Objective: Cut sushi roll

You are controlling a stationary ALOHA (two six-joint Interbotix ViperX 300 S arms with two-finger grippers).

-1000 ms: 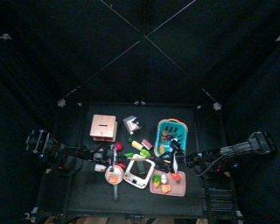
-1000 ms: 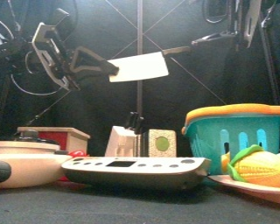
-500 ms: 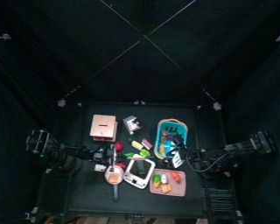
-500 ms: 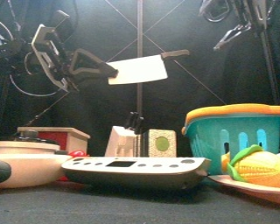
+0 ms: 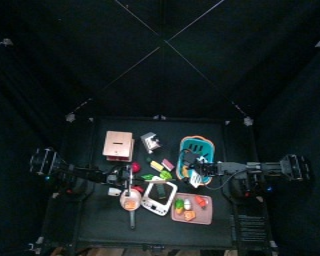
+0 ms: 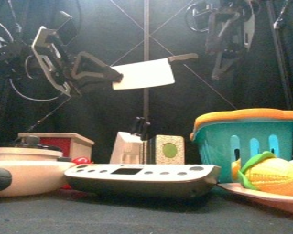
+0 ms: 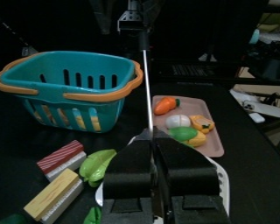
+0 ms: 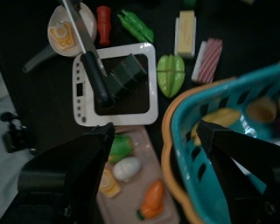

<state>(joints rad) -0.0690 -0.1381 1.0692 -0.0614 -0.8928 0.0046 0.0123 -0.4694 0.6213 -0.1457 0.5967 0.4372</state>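
Note:
My left gripper (image 6: 78, 66) is shut on the blade end of a toy cleaver (image 6: 146, 73) and holds it high above the table, blade flat-on in the front view. In the left wrist view the blade (image 7: 143, 83) stands edge-on, above the shut jaws. A yellow-white sushi block (image 8: 185, 35) and a pink-striped piece (image 8: 209, 59) lie beside a green leaf (image 8: 170, 74). They also show in the left wrist view: the block (image 7: 55, 194) and the striped piece (image 7: 63, 157). My right gripper (image 6: 222, 27) hangs open and empty, high over the teal basket (image 5: 196, 155).
A white kitchen scale (image 6: 143, 174) sits at the table's front middle. A pan with an orange piece of toy food lies to its left. A pink tray (image 7: 210, 144) of toy vegetables is at the front right. A wooden box (image 5: 117, 144) stands at the back left.
My right arm has shifted a little, sunk slightly and turned above the teal basket. My left gripper and the cleaver have stayed still.

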